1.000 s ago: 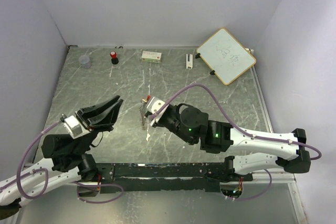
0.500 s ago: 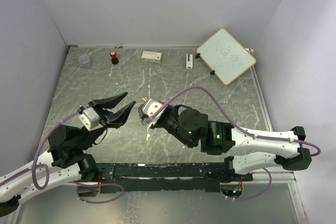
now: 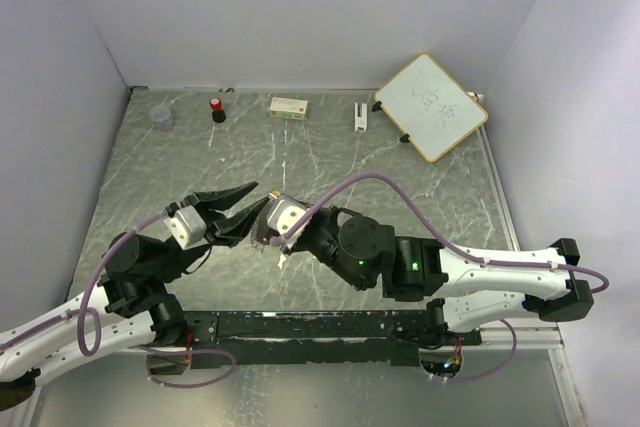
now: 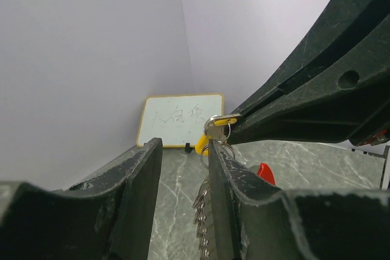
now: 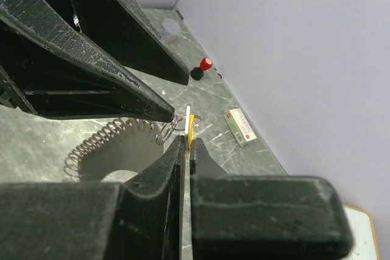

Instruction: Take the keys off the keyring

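**Clerk:** Item: keyring (image 5: 172, 127), thin silvery loops, with a coiled wire tail (image 5: 100, 144) hanging below. Location?

**Checker:** Apparently held up off the worktop (image 3: 400, 177). In the top view it sits just toward 7 o'clock from the middle, between the two hands.

**Clerk:** Keys on it?

**Checker:** Yellow-headed key (image 4: 213, 127), uppermost. Red key (image 4: 265, 173), lower, at 4 o'clock from it in the left wrist view.

**Clerk:** Right hand (image 5: 187, 143)?

**Checker:** Pressed together, pinching the yellow-headed key edge-on.

**Clerk:** Left hand (image 4: 183, 150)?

**Checker:** Spread. One fingertip (image 5: 152, 106) sits at the loops, at 10 o'clock from the key in the right wrist view. Nothing is pinched.

**Clerk:** Handling?

**Checker:** Judged light, stiff and slippery, being metal. The loops look small and springy, and the bunch is free to swing. The best hold is on the flat faces of a key, with the other hand taking the loop close beside it. A grip on the dangling tail would give little control.
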You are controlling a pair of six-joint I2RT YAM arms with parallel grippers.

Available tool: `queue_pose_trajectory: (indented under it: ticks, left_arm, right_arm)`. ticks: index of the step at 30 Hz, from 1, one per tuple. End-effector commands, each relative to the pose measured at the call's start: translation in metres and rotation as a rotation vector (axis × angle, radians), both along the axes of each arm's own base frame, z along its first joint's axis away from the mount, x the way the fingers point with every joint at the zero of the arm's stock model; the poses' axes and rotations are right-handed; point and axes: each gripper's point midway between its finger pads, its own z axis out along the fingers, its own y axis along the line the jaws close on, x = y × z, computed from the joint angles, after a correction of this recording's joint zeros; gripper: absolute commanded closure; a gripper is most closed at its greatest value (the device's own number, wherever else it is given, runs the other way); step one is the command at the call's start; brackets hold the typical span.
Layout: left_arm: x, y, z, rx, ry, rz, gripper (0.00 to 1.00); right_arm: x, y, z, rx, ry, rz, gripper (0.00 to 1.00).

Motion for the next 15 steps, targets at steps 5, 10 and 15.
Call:
queue_pose_trajectory:
  ticks: [5, 10, 15]
  left_arm:
    - [-0.0061, -0.0039, 0.0087, -0.012, -0.030, -0.037, 0.55]
    - [-0.0081, -0.0065, 0.0056, -0.012, -0.025, -0.055, 0.56]
    - [-0.0088, -0.0093, 0.0029, -0.014, -0.021, -0.069, 0.57]
  right_arm:
    - [-0.0023, -0.0035, 0.0261, 0.079, -0.024, -0.006, 1.00]
    - [-0.0029, -0.0037, 0.0275, 0.081, -0.029, -0.006, 1.00]
    - [-0.0040, -0.0029, 0.0280, 0.085, -0.030, -0.001, 1.00]
